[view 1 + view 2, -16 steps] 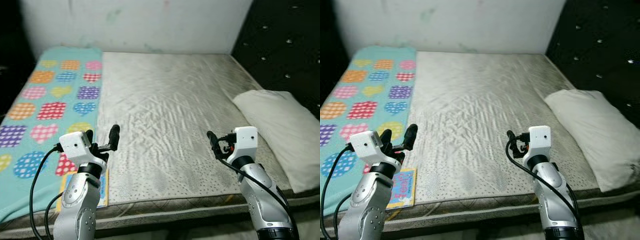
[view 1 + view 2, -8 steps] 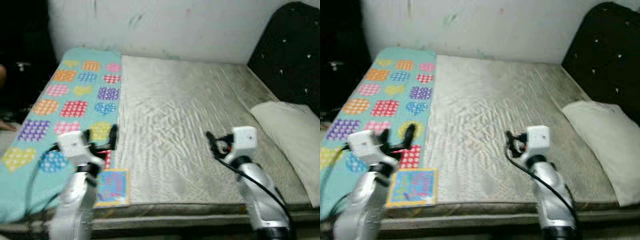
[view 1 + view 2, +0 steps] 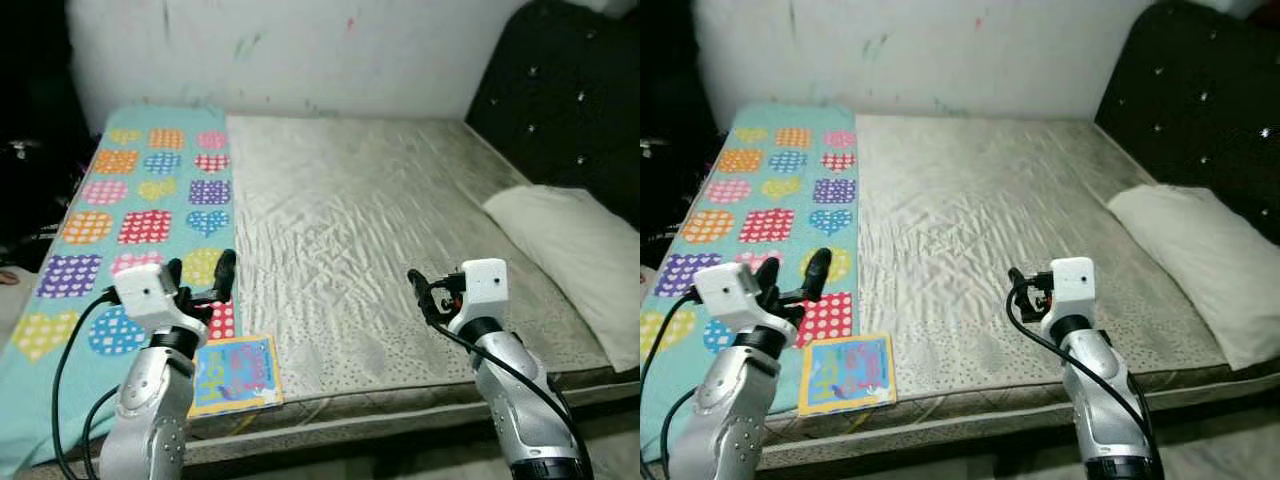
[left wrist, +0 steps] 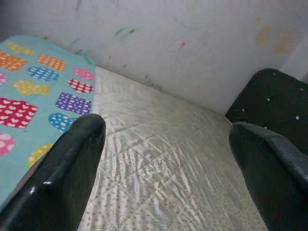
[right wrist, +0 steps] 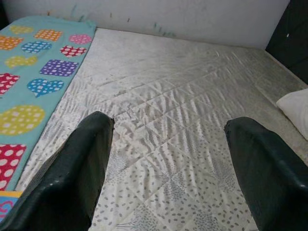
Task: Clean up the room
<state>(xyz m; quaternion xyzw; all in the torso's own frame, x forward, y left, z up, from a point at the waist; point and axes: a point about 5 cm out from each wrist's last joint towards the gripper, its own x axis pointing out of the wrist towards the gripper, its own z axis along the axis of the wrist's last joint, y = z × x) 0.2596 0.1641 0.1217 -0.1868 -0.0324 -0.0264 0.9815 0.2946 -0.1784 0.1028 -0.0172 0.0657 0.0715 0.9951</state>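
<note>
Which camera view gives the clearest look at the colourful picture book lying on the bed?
The right eye view: the picture book lies whole and unobstructed at the near edge of the bed, beside the left hand. The left eye view shows it too, partly behind the left arm. The right wrist view catches only a corner.

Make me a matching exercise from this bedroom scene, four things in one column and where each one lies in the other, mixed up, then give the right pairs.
Things:
1. pillow
2. picture book
3. heart-patterned blanket
4. left gripper

Places:
A. spread along the robot's left side of the mattress
B. held open in the air above the blanket's near part
C. at the robot's right edge of the mattress, by the dark headboard
D. flat at the near edge of the bed, partly on the blanket

Pairs: 1-C, 2-D, 3-A, 4-B
</note>
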